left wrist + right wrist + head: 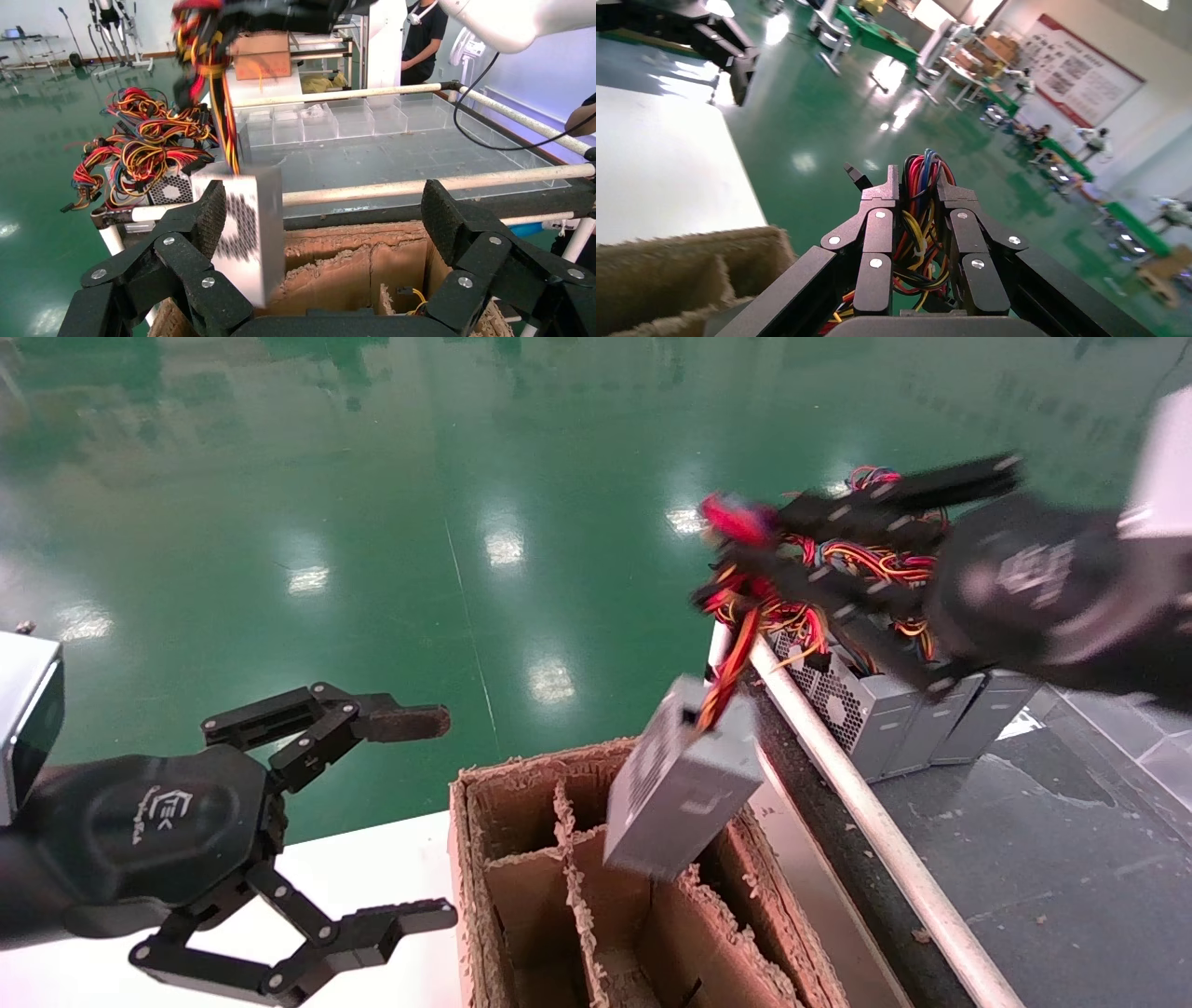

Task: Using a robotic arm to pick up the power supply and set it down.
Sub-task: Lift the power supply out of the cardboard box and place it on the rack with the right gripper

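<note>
We see the right gripper clamped on the wire bundle, so the power supply dangles tilted from its cables just above the cardboard box, probably because the wires give an easier hold than the smooth casing. It is a grey metal box with a perforated vent side, trailing red, yellow, orange and black wires. Similar units sit in a row on the dark worktop. The left gripper waits open beside the box.
</note>
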{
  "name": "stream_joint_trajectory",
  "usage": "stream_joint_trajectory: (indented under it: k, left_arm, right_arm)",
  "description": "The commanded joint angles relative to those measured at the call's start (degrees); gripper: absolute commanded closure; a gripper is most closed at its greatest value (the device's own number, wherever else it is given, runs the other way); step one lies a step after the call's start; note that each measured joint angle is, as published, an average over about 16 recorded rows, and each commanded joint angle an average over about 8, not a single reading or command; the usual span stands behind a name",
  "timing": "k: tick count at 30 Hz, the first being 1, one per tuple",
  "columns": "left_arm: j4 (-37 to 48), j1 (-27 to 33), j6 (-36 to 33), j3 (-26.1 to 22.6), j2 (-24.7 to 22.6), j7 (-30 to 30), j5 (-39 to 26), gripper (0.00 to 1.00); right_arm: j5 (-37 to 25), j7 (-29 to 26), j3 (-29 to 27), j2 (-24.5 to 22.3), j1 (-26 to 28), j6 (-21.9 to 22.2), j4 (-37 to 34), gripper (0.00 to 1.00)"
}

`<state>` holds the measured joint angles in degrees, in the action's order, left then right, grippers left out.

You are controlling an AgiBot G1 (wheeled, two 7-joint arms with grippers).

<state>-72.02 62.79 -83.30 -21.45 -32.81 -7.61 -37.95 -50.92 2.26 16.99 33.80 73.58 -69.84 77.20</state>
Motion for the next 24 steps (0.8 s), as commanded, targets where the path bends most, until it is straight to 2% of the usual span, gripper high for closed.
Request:
stream_joint_trajectory:
  k: [1, 11, 24]
  left_arm:
    - [0.00, 0.00, 0.00, 0.00, 0.00, 0.00, 0.00, 0.00]
    - [0.00, 0.00, 0.00, 0.00, 0.00, 0.00, 0.00, 0.00]
    - [0.00, 0.00, 0.00, -0.01, 0.00, 0.00, 0.01, 0.00]
  right_arm:
    - [0.87, 0.02, -1.20, -1.69, 0.40, -0.23, 0.16, 1.00]
    - [0.53, -1.70, -4.21, -11.86, 1.49, -2.46, 0.43, 1.00]
    - [4.06, -2.28, -8.62, -27.38, -5.44, -4.71, 0.19, 1.00]
